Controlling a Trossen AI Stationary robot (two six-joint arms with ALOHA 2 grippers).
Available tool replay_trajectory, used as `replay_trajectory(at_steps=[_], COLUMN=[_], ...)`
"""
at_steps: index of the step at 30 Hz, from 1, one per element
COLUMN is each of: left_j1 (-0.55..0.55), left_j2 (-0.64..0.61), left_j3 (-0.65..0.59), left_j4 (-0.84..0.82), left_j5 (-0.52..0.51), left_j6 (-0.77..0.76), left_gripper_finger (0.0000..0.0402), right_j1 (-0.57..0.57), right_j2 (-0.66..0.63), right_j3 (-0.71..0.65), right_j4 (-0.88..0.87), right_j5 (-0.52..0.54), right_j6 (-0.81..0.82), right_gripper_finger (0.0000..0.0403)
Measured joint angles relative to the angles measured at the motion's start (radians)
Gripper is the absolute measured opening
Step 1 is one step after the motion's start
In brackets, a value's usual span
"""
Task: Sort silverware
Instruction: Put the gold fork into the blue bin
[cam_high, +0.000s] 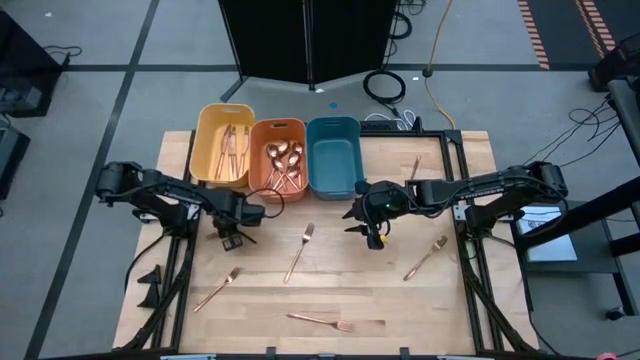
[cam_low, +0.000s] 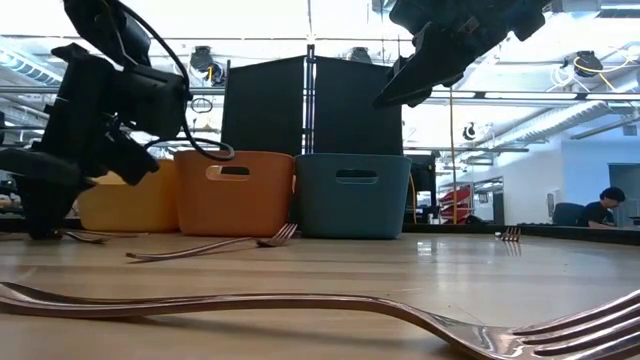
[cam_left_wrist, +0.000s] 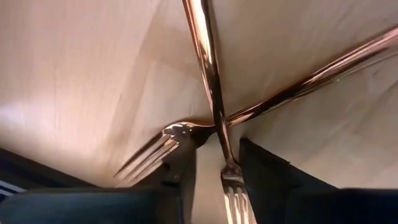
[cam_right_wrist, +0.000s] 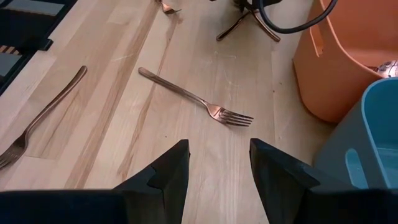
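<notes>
Left gripper (cam_high: 233, 238) sits low on the wooden table (cam_high: 440, 300) in front of the yellow bin (cam_high: 207, 140), its dark fingers (cam_left_wrist: 264, 171) apart and straddling two crossed forks (cam_left_wrist: 214, 121); whether they yet grip either fork cannot be told. Right gripper (cam_high: 368, 236) hangs above the table in front of the teal bin (cam_high: 333, 155), jaws open and holding nothing. Loose copper forks lie scattered over the wood: one fork (cam_high: 299, 250) between the two grippers, another (cam_high: 216, 289) near the left front, one (cam_high: 320, 321) along the front edge and one (cam_high: 425, 258) toward the right. Knives (cam_high: 234, 150) rest in the yellow bin and spoons (cam_high: 283, 163) fill the orange bin (cam_high: 262, 130) beside it.
</notes>
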Motion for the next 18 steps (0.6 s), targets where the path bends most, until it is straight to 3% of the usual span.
replay_trajectory(at_steps=[7, 18], left_j1=[0.0, -0.005], left_j2=[0.001, -0.016], left_j3=[-0.004, 0.023], left_j4=[-0.022, -0.074], left_j5=[0.022, 0.026], left_j6=[-0.001, -0.026], left_gripper_finger=[0.0015, 0.0001], right_j1=[0.0, 0.0], right_j2=[0.0, 0.0], right_j3=[0.0, 0.0], right_j4=[0.0, 0.0], right_j5=[0.0, 0.0], right_j6=[0.0, 0.005], right_gripper_finger=[0.016, 0.016])
